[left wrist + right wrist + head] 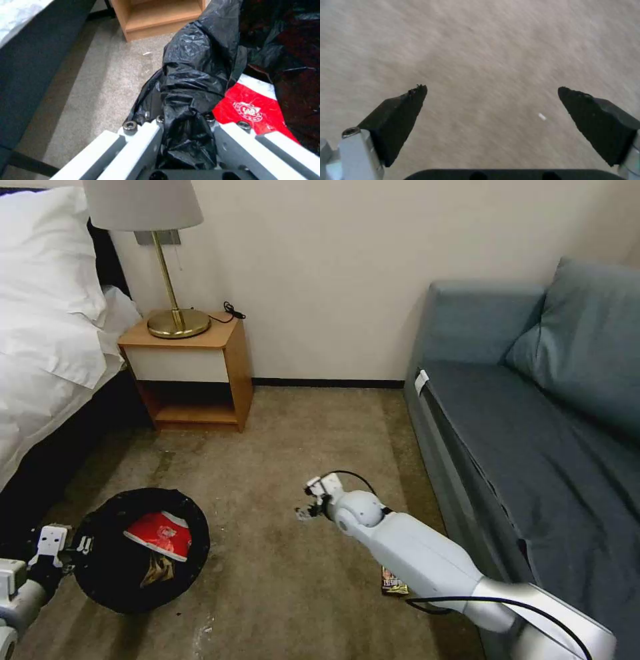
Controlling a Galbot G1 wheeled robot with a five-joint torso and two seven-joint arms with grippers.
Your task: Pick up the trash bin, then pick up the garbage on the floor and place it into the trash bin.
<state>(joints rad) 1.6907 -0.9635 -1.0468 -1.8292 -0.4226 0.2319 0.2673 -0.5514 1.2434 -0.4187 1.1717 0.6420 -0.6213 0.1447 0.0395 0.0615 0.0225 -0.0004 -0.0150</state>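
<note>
The trash bin (107,577), lined with a black bag, is at the lower left of the head view. My left gripper (80,545) is shut on its left rim; the left wrist view shows the left gripper (183,120) clamping the bunched black bag (196,62). Inside the bin lie a red snack packet (160,533) (250,107) and a gold-brown wrapper (157,570). My right gripper (307,510) (491,88) hangs open over bare carpet with nothing between its fingers. Another small garbage wrapper (393,582) lies on the floor, partly hidden under my right forearm.
A bed (47,347) stands on the left and a wooden nightstand (193,373) with a lamp (177,320) against the back wall. A blue-grey sofa (533,433) runs along the right. Carpet (280,447) lies open between them. A tiny white speck (541,116) is on the carpet.
</note>
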